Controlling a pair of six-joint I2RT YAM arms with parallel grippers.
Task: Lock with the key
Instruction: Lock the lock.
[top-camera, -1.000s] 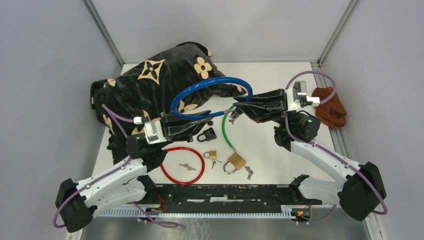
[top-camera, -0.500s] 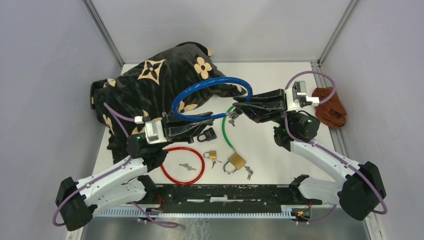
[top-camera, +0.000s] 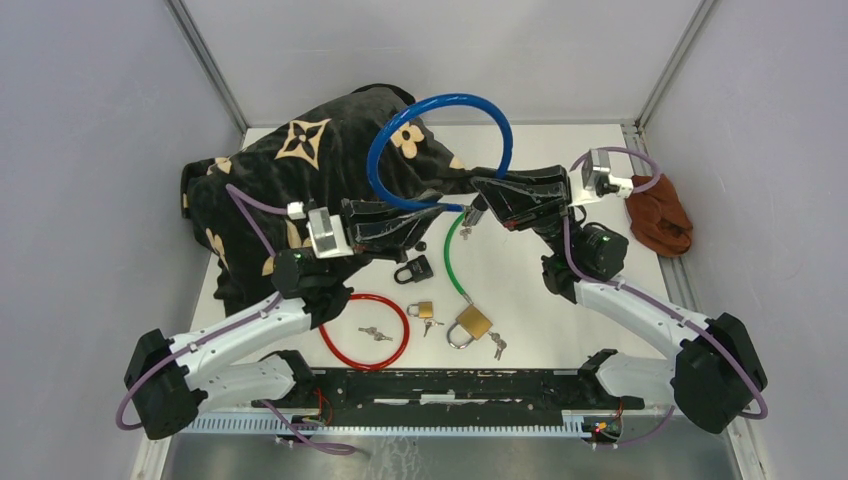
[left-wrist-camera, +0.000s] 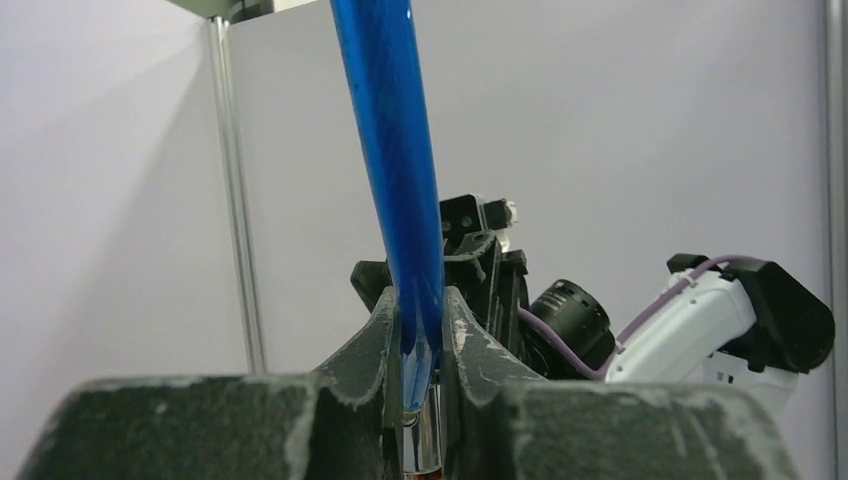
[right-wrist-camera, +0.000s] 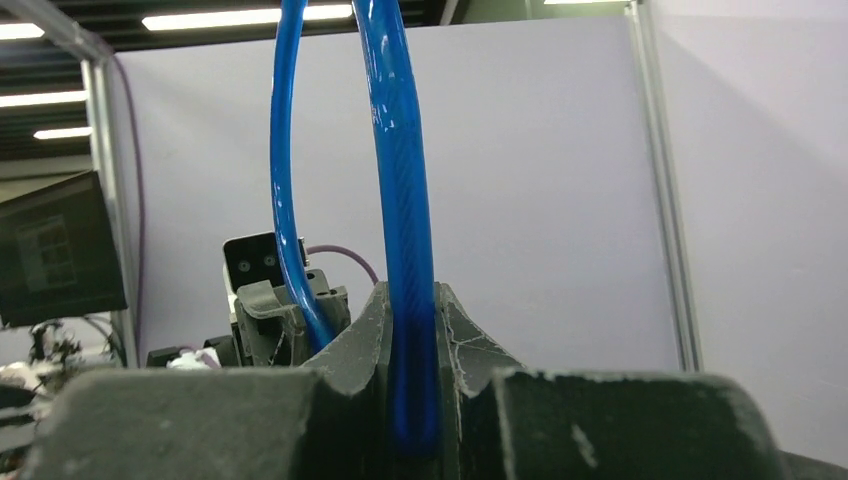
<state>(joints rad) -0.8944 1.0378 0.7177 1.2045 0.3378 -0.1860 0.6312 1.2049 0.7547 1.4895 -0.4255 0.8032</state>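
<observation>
Left hand (top-camera: 438, 208) on blue cable (top-camera: 500, 125), aloft

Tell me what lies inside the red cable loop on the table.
A small bunch of keys lies on the table inside the red cable loop. The left arm covers the loop's upper-left edge, hiding that part.

The blue cable (left-wrist-camera: 385, 120) runs off the top edge of both wrist views, held by the left end effector (left-wrist-camera: 422, 320) and right end effector (right-wrist-camera: 410, 310). The keys (top-camera: 375, 333) at the overhead view's lower centre are too small to tell apart.
</observation>
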